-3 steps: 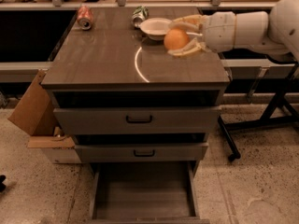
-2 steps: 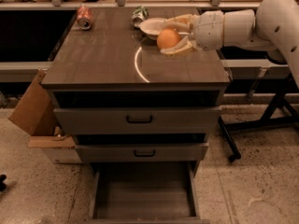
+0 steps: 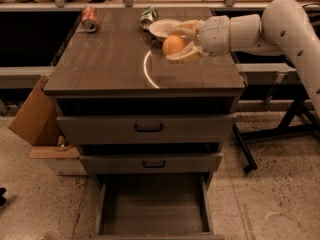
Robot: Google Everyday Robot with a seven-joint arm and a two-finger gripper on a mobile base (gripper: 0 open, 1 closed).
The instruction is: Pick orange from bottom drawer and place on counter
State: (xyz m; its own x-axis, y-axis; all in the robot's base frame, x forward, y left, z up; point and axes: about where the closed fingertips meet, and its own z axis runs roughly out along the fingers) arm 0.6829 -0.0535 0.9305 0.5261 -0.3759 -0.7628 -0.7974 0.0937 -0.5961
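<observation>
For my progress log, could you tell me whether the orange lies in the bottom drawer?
No, the gripper holds the orange over the counter, and the bottom drawer shows a bare floor.

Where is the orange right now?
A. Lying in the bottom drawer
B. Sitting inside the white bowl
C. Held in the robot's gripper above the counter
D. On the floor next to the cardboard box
C: the orange sits between the fingers of the gripper, which is closed on it over the back right part of the counter, well above the open bottom drawer.
</observation>
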